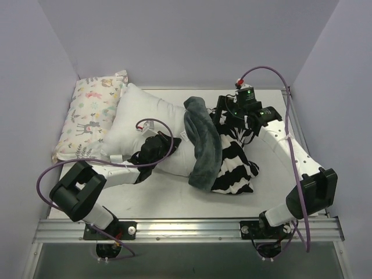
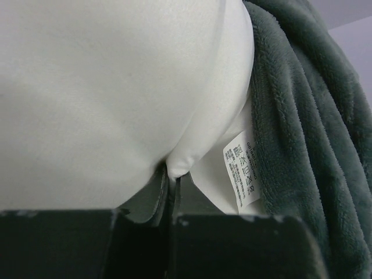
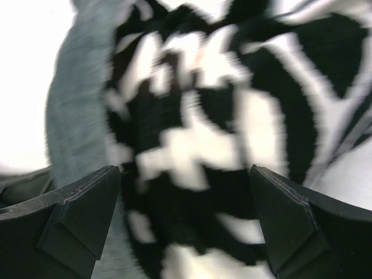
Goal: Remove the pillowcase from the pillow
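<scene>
On the table (image 1: 174, 200), stretched from the centre toward 10 o'clock: the pillow (image 1: 139, 110), white and bare over its 10 o'clock half. Bunched around its 3 o'clock end: the pillowcase (image 1: 203, 145), with grey-green plush rolled back into a thick ridge and the zebra-striped face spilling toward 4 o'clock.

Pressed into the pillow's 6 o'clock edge, just at 9 o'clock of that ridge: the left tool (image 1: 152, 148). Clenched on a small pinch of the pillow's white fabric, fingers (image 2: 160, 200) drawn together, with a care label (image 2: 244, 168) just at 3 o'clock of the pinch and grey plush beyond it.

Poised over the striped fabric at the heap's 12 o'clock end: the right tool (image 1: 228, 119). Released, fingers wide apart, nothing between them, only blurred stripes beneath in the wrist view.

Along the table's 10 o'clock edge, against the pillow's corner: an animal-print pillow (image 1: 93, 113).
</scene>
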Tool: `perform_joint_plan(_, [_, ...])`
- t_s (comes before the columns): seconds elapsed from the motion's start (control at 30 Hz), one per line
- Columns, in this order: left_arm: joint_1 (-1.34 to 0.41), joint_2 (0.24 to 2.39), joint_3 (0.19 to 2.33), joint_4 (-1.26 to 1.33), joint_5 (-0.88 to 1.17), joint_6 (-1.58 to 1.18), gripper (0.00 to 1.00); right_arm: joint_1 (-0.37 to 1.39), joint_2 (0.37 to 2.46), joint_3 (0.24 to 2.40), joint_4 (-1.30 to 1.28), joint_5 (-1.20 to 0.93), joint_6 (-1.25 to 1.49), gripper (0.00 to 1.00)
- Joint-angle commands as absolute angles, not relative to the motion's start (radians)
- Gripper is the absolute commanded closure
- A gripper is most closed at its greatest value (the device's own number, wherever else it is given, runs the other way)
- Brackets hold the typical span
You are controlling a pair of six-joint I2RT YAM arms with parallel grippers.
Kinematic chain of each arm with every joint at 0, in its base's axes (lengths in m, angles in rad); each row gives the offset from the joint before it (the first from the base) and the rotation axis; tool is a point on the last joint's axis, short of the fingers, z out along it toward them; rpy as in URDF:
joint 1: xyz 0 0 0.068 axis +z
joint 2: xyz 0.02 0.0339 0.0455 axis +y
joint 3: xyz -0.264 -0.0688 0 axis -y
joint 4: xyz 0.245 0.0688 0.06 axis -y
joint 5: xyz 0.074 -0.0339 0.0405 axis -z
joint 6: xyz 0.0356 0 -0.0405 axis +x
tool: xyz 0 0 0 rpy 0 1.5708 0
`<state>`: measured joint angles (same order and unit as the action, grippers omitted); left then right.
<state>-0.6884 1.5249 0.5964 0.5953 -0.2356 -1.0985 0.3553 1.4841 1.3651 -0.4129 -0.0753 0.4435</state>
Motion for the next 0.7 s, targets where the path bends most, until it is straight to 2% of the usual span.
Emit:
perform_joint_plan(0.0, [-0.75,1.647,0.514,0.259,-0.15,-1.098,1.0,0.409,1.497,1.388,-0.383,-0.061,0.434,0.0])
perform_joint_plan(0.13, [-0.756,1.646,0.506,0.261,-0.147,-1.106,1.0,0.411,1.624,1.456,-0.451,0.062,0.434,0.02])
perform_joint_plan(0.3, [-0.756,1.628,0.474,0.265,-0.147,-1.114,1.0,0.319,1.661,1.427,-0.443,0.049,0.465,0.17])
perform_joint_plan(0.4, [-0.755,1.629,0.462,0.27,-0.146,-1.118,1.0,0.298,1.669,1.425,-0.433,0.052,0.468,0.54])
perform_joint_plan(0.43, [-0.753,1.629,0.459,0.273,-0.144,-1.123,1.0,0.295,1.664,1.424,-0.436,0.075,0.468,0.7])
perform_joint_plan(0.5, [-0.749,1.628,0.44,0.291,-0.132,-1.132,1.0,0.258,1.645,1.413,-0.439,0.116,0.48,0.79])
perform_joint_plan(0.53, [-0.739,1.628,0.431,0.301,-0.124,-1.137,1.0,0.236,1.626,1.402,-0.439,0.121,0.485,0.88])
perform_joint_plan(0.63, [-0.724,1.621,0.405,0.325,-0.101,-1.147,1.0,0.137,1.588,1.387,-0.443,0.126,0.512,1.0])
perform_joint_plan(0.67, [-0.718,1.615,0.4,0.327,-0.1,-1.147,1.0,0.109,1.579,1.381,-0.448,0.127,0.523,1.0])
